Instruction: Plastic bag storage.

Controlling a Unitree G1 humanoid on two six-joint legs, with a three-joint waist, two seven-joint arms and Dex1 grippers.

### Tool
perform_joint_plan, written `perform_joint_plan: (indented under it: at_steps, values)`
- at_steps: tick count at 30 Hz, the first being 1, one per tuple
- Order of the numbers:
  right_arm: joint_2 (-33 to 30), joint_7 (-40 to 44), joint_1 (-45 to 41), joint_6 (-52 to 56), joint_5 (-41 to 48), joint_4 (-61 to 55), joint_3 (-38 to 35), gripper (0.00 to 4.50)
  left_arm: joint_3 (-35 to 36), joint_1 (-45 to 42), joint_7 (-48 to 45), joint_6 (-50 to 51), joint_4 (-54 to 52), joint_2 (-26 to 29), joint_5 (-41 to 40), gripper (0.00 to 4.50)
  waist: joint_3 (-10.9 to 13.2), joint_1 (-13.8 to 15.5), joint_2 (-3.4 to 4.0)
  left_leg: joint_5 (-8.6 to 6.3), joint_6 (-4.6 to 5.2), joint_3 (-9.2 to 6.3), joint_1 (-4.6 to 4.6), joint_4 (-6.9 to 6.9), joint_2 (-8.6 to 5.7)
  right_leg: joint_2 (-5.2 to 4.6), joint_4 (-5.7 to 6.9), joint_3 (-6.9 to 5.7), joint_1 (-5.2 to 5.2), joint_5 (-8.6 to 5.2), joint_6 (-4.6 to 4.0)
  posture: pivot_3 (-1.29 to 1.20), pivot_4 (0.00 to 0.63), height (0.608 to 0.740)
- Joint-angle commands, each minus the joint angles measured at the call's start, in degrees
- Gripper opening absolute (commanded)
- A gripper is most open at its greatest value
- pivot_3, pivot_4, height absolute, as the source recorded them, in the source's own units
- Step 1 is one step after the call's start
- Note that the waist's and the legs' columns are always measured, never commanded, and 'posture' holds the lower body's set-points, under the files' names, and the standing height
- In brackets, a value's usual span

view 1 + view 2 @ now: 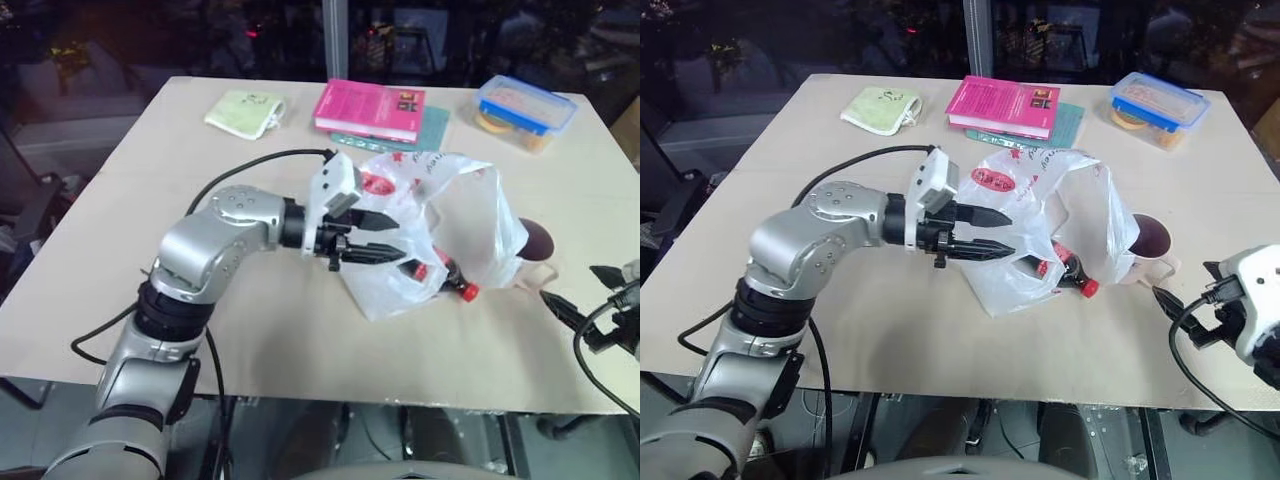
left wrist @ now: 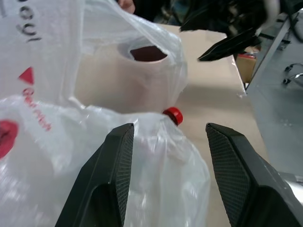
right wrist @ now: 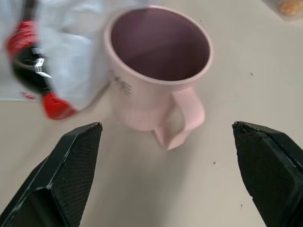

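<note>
Bag (image 1: 440, 225) lies just past our left end effector (image 1: 372, 240), whose fingers stand apart against it, gripping nothing; our right end effector (image 3: 165, 177), wide open, sits farther off.

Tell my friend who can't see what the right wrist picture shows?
An upright pink mug, empty with a dark inside, stands on the beige table beyond the right gripper's wide-open black fingers. Beside it lies a red-capped dark bottle, partly inside the plastic bag.
</note>
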Motion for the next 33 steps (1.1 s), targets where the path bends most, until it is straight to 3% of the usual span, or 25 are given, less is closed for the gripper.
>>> perform_joint_plan:
  at_steps: [1,6,10,15,17,21,24,27,33]
  values:
    - [0.45,1.84,-2.67,-4.27,-3.41,4.48,3.56,4.5,-0.93,-1.09,-1.66,-2.85,0.25,0.15,1.49,2.51,-0.01,0.15,0.02,0.01,-0.01,-0.02,-0.01,-0.01,0.0,0.0,0.01,-0.01,-0.01,0.0,-0.01,0.0,0.15,0.74]
    - [1.29,5.34,-8.32,-8.74,-7.45,12.5,11.86,4.5,-2.13,-1.56,-6.85,-3.99,0.32,2.67,1.55,2.51,-0.01,0.04,0.04,0.13,-0.23,-0.04,-0.1,-0.12,0.02,0.06,-0.01,0.02,-0.16,0.0,-0.03,0.0,0.15,0.74]
    - [1.14,7.28,-8.84,-8.68,-7.25,12.07,12.0,3.23,-2.76,-2.24,-11.02,-4.8,1.12,4.95,1.89,2.62,0.0,0.26,0.06,0.12,-0.22,-0.04,-0.15,-0.19,0.02,0.05,-0.03,0.04,-0.22,0.0,-0.04,0.0,0.15,0.74]
    - [1.38,5.69,-7.73,-4.29,-4.86,5.34,9.63,0.91,-4.58,-2.69,-17.21,-7.16,2.18,7.42,2.52,2.62,0.0,0.21,0.06,0.11,-0.2,-0.04,-0.15,-0.18,0.02,0.05,-0.01,0.04,-0.22,0.0,-0.03,0.0,0.15,0.74]
    - [2.5,3.27,-8.24,-1.37,-2.49,1.92,8.22,0.46,-5.79,-3.01,-20.4,-9.03,2.97,8.1,3.2,2.62,0.0,0.14,0.07,0.11,-0.2,-0.05,-0.15,-0.18,0.02,0.05,-0.01,0.04,-0.22,0.0,-0.03,0.0,0.15,0.74]
    - [4.01,-0.35,-8.49,2.74,0.0,-2.68,6.69,0.46,-9.18,-4.36,-23.52,-17.15,6.68,6.53,8.33,2.62,-0.01,0.26,0.06,0.11,-0.2,-0.04,-0.15,-0.18,0.02,0.03,-0.02,0.04,-0.22,0.0,-0.03,0.0,0.15,0.74]
    - [5.49,-2.79,-8.01,4.6,0.62,-4.71,6.42,0.46,-12.49,-5.61,-24.3,-25.69,10.91,3.8,14.02,3.39,0.0,0.43,0.06,0.1,-0.19,-0.06,-0.15,-0.17,0.01,0.01,-0.03,0.01,-0.21,0.0,-0.03,0.0,0.15,0.74]
    - [7.06,-4.56,-6.6,5.39,0.72,-6.13,5.63,0.46,-14.43,-6.75,-23.79,-31.13,14.67,-0.14,17.41,4.48,-0.01,0.42,0.06,0.1,-0.18,-0.05,-0.16,-0.17,0.0,0.0,-0.04,0.02,-0.2,0.0,-0.03,0.0,0.15,0.74]
    - [10.11,-7.92,-3.51,5.86,1.76,-10.14,2.74,0.46,-20.18,-8.93,-27.38,-41.79,22.72,-4.42,24.71,4.5,-0.03,0.06,0.11,0.09,-0.17,-0.04,-0.18,-0.17,-0.02,0.01,-0.01,0.04,-0.23,0.0,-0.03,0.0,0.15,0.74]
